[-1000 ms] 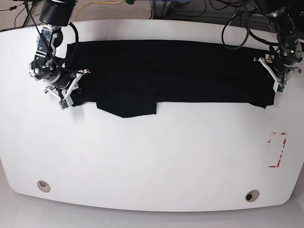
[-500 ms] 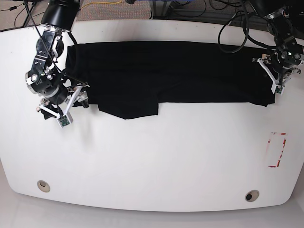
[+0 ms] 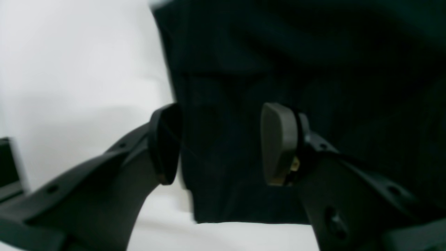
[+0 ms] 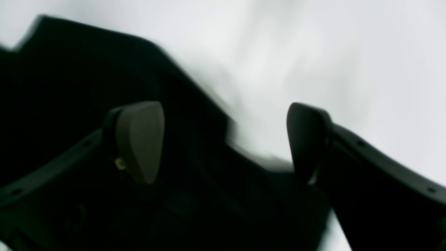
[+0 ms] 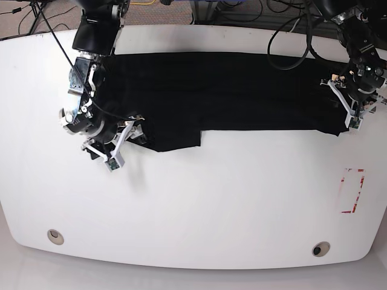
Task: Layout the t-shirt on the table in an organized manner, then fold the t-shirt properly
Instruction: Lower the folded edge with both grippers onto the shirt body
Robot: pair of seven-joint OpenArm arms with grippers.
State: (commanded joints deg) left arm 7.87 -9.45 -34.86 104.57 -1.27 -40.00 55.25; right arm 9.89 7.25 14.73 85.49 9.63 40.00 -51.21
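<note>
Both tools stand with their jaws spread and nothing pinched between them. The left tool (image 3: 223, 143) hangs over the t-shirt's (image 5: 217, 90) side edge, one pad on the cloth side and the other just past the hem over bare white tabletop (image 5: 193, 205). The right tool (image 4: 223, 139) sits at the opposite end of the t-shirt, straddling a sloping edge of the cloth; one pad is over black cloth, the other over white surface.

The t-shirt lies along the far side of the tabletop as a long, flat black band, apparently folded lengthwise. Its near edge juts out in a wide flap by the left tool, then steps back and runs fairly straight to the right tool's end. No print or lettering shows on the upper face.

As for handling, the cloth looks light, soft and limp, with faint ripples near the left tool. It will likely sag and drag rather than hold shape, and layers may slide over each other on the smooth tabletop. Sensible holds are the two ends: pinch right at the hem or corner, catching all layers together, and lift both ends evenly so the band does not twist or unfold. The jutting flap by the left tool probably needs tucking in first.
</note>
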